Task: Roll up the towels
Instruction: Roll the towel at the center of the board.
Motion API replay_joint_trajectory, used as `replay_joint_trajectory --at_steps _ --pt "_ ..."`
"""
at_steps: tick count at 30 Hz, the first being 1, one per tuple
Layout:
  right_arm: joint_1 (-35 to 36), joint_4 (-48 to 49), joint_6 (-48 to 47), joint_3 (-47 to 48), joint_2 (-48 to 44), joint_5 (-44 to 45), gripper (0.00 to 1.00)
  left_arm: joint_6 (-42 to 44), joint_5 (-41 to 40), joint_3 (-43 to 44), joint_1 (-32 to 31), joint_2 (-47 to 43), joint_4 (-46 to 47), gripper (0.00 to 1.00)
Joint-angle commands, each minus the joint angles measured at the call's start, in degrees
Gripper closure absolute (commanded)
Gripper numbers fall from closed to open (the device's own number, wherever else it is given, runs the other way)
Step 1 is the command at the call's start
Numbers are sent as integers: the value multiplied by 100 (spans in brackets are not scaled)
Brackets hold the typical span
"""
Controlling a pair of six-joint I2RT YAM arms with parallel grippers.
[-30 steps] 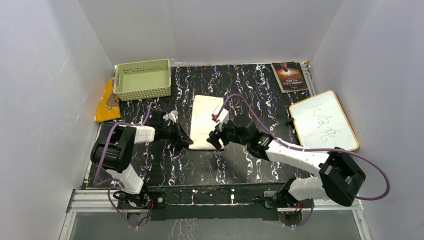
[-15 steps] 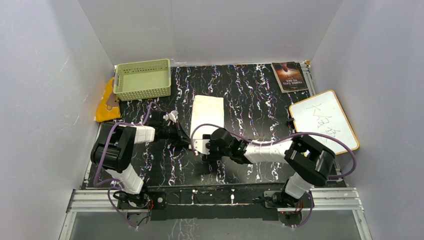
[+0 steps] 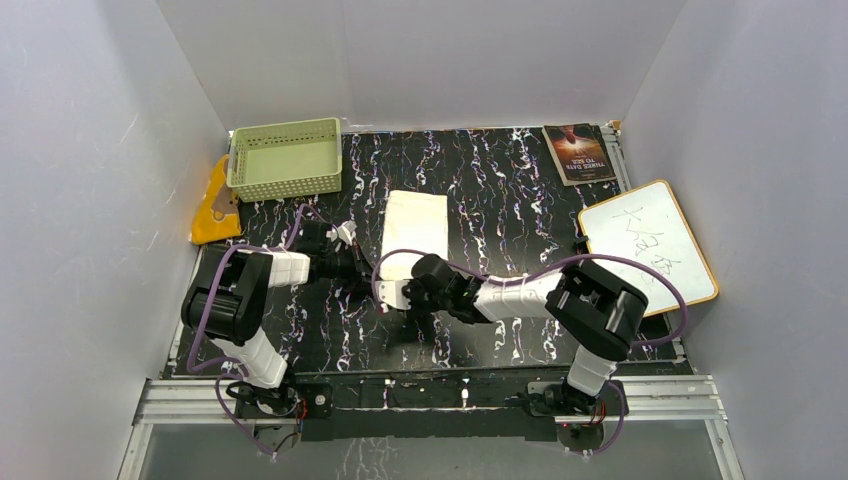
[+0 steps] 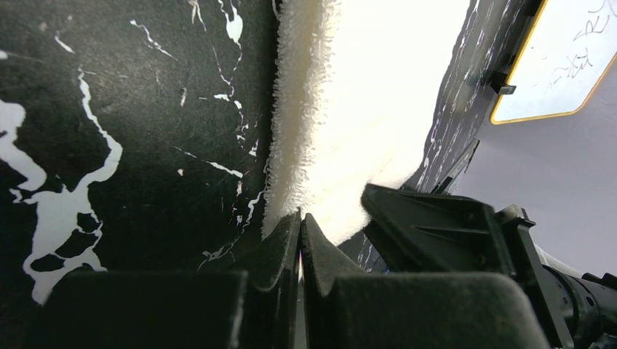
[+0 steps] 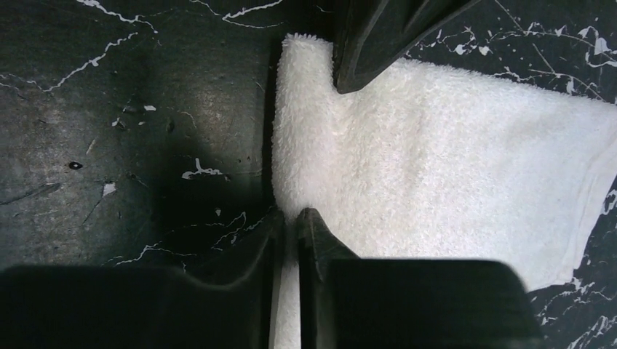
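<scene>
The cream-white towel (image 3: 415, 235) lies flat in the middle of the black marbled table. My left gripper (image 3: 368, 276) is shut on the towel's near left corner; in the left wrist view the fluffy towel (image 4: 364, 109) meets the closed tips of the left gripper (image 4: 301, 216). My right gripper (image 3: 402, 296) sits low at the same near end. In its wrist view the right gripper (image 5: 289, 214) is closing on the towel (image 5: 436, 145), with cloth between the jaws. The left gripper's fingers (image 5: 378, 36) show at the top of that view. The orange towel (image 3: 214, 206) lies at the far left.
A pale green slotted basket (image 3: 285, 157) stands at the back left, next to the orange towel. A book (image 3: 579, 153) lies at the back right. A whiteboard (image 3: 646, 242) rests along the right edge, also seen from the left wrist (image 4: 567, 58). White walls enclose the table.
My right arm came down at the towel's near end, and its jaws are closing on the cloth there. The left arm has not moved.
</scene>
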Motion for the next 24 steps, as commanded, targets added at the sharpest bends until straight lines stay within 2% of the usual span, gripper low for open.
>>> replay_joint_trajectory --at_steps 1,2,6,8,10,12,17,24 --pt "-98 60 346 142 20 -441 95 242 -420 -69 47 38 -567 99" --pt "-139 66 451 126 -20 -571 100 234 -421 -63 48 9 -573 98" --pt "-398 -79 1008 113 -273 -1377 100 264 -557 121 90 -371 -912 91" --pt "-575 -281 1308 195 -370 -1920 100 322 -623 304 171 -741 -1130 81" --pt "-780 -553 1626 367 -351 -2433 100 367 -624 480 302 -1120 -1361 64" --pt "-1011 -847 2021 633 -195 -2851 100 415 -597 617 413 -1417 -1537 54" --pt "-1494 -1897 2529 1522 591 -4133 100 591 -285 744 506 -1714 -1785 50" --pt "-1891 -2561 3364 2622 1220 -5254 100 665 -24 549 504 -1963 -1748 49"
